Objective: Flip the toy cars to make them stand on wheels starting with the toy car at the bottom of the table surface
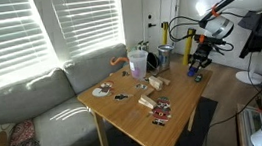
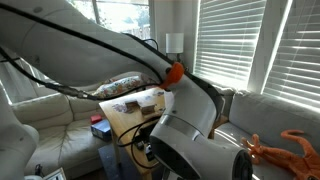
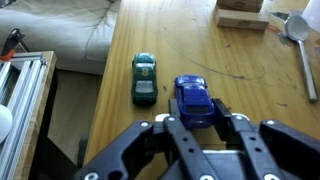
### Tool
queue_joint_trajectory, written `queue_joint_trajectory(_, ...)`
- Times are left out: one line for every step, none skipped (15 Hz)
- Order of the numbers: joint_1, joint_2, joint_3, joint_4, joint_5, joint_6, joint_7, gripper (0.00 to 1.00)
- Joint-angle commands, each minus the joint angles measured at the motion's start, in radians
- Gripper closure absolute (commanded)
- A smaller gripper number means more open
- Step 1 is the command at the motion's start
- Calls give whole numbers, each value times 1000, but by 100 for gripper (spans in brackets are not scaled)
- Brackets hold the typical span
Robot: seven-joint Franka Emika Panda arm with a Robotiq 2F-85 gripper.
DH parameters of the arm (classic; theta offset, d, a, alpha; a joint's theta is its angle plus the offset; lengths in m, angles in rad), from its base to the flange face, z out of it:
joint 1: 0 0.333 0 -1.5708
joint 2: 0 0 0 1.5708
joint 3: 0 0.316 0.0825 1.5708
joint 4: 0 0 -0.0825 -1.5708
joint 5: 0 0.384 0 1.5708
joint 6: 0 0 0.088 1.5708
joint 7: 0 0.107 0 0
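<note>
In the wrist view a blue toy car (image 3: 192,92) stands on its wheels on the light-wood table surface (image 3: 240,70). My gripper (image 3: 196,104) has one finger on each side of the car's rear, and both fingers look pressed against it. A green toy car (image 3: 144,78) stands on its wheels just beside it, near the table edge and free of the fingers. In an exterior view my gripper (image 1: 199,67) is low over a far corner of the table (image 1: 142,117); the cars are small but visible there.
A wooden block (image 3: 241,15) and a spoon (image 3: 300,35) lie farther along the table. A metal frame (image 3: 25,90) and the sofa (image 3: 70,30) lie beyond the edge. Cups (image 1: 138,64) and flat stickers (image 1: 160,105) crowd the tabletop. My arm (image 2: 190,130) blocks most of an exterior view.
</note>
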Motion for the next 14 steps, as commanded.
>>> queue_joint_trajectory(2, -33, 15, -26, -35, 29, 39, 88)
queue_joint_trajectory(1, -32, 15, -24, -38, 32, 42, 88)
queue_joint_trajectory(-1, -32, 15, -23, -41, 35, 46, 88)
queue_joint_trajectory(-2, -32, 14, -22, -43, 37, 49, 88)
queue_joint_trajectory(-2, -33, 14, -22, -45, 39, 53, 73)
queue_joint_trajectory(-2, -34, 14, -22, -43, 40, 54, 39)
queue_joint_trajectory(-3, -34, 14, -21, -42, 37, 58, 39)
queue_joint_trajectory(-3, -34, 14, -19, -44, 38, 59, 34)
queue_joint_trajectory(-4, -34, 13, -16, -43, 38, 58, 29)
queue_joint_trajectory(-6, -38, 12, -15, -44, 38, 56, 20)
queue_joint_trajectory(-7, -41, 11, -14, -45, 36, 54, 14)
queue_joint_trajectory(-8, -45, 11, -14, -47, 37, 53, 8)
queue_joint_trajectory(-10, -51, 10, -13, -48, 32, 53, 2)
queue_joint_trajectory(-11, -55, 10, -13, -49, 35, 53, 0)
